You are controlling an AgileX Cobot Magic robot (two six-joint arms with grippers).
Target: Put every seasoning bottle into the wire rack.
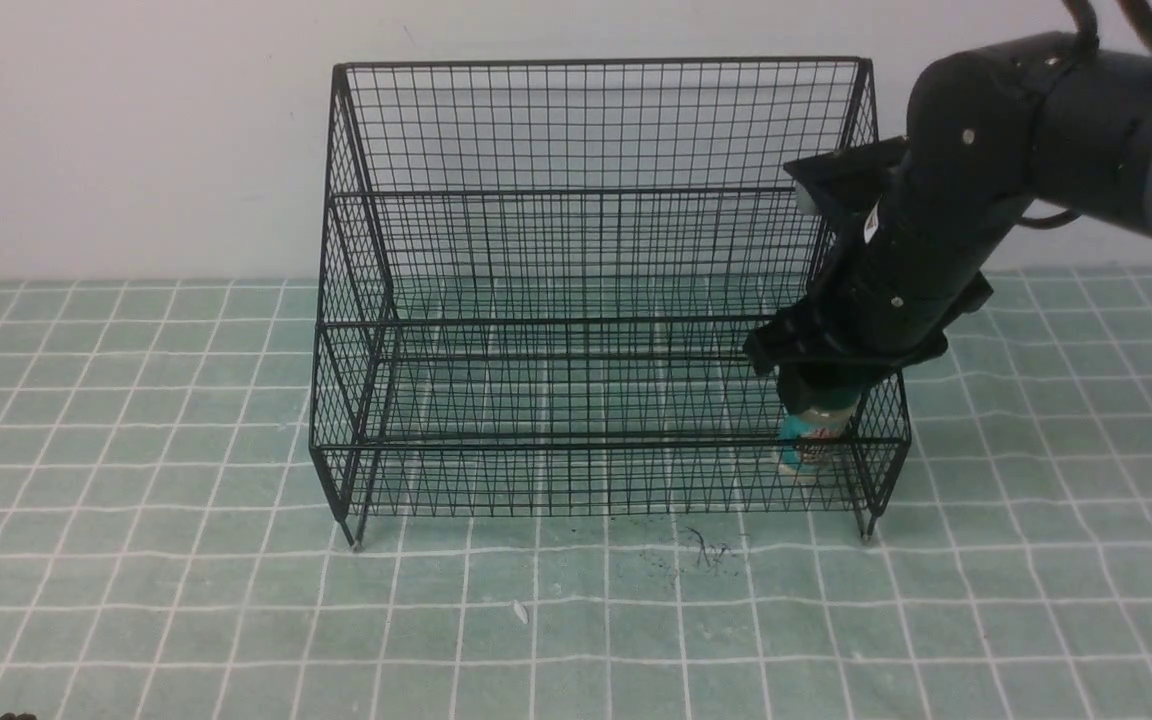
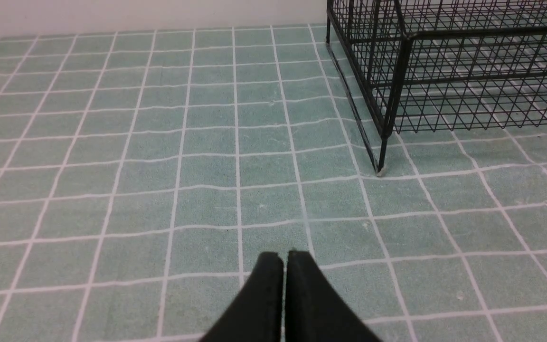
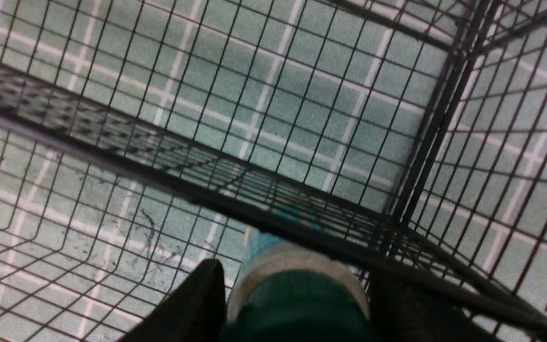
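Left: my left gripper (image 2: 284, 256), fingers pressed together and empty, over the green tiled mat (image 2: 112, 166). Centre: the wire rack (image 1: 576, 438). Right: my right gripper (image 1: 821, 385) clamps the seasoning bottle (image 1: 814, 438) by its cap, upright in the rack's lowest front tier, right end.

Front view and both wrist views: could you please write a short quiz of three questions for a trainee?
1. True or false: the left gripper holds the bottle.
2. Where in the rack is the bottle?
A) lowest front tier, the robot's right end
B) top tier, middle
C) lowest front tier, the robot's left end
3. Fill in the colour: the right gripper grips the bottle at its dark ___ cap.

Key: 1 false, it is shut on nothing; 2 A; 3 green.
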